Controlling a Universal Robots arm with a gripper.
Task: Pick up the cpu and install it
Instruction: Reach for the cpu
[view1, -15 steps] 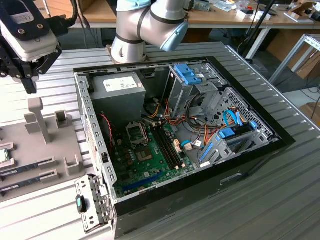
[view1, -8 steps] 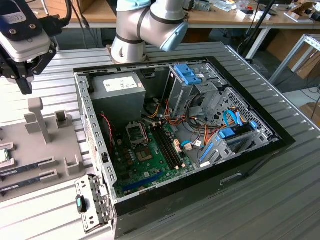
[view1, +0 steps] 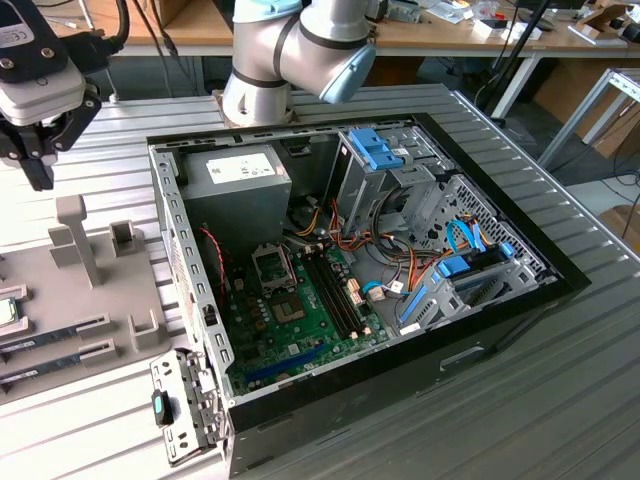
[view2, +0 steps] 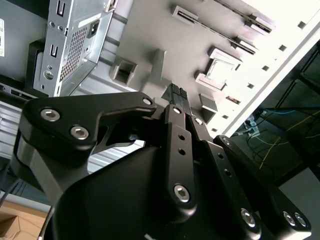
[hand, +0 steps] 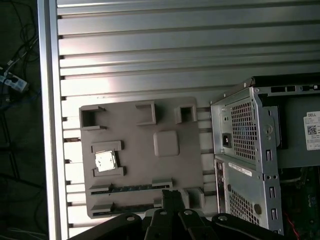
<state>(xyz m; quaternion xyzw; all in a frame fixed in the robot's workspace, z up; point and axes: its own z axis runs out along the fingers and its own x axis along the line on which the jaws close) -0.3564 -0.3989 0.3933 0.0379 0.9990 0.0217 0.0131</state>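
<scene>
cpu (hand: 105, 161) sits flat, lid up, in its nest on the grey fixture tray (hand: 165, 120), held between two raised stops. In the exterior view it is at the far left edge, mid-height, well apart from the open pc case (view1: 420, 390). Tool (hand: 170, 195) hangs over the tray with its tips together and nothing in them. It is apart from the cpu and closer to the memory stick (hand: 131, 188) lying in its slot. Main risk as I read it: a tool brought down closed lands on the lid instead of straddling it. The stops leave little side room, so an off-centre approach could clip one and tilt or pop the chip out. A grip on those thin edges looks marginal, and a slip over the ribbed aluminium counter (view1: 560, 400) likely drops the chip edge-on into a groove. At the other end, the socket (view1: 272, 265) sits deep in the case, below the power supply (view1: 238, 172) in the exterior view and just beside the memory slots, with loose wires (view1: 340, 240) near it. A skewed or rotated placement there could bend contacts; I can't tell whether the retention frame is up. Counter is slatted metal, hard and reflective. Beyond it, wooden workbenches (view1: 420, 35) with clutter run along the upper edge of the exterior view.
</scene>
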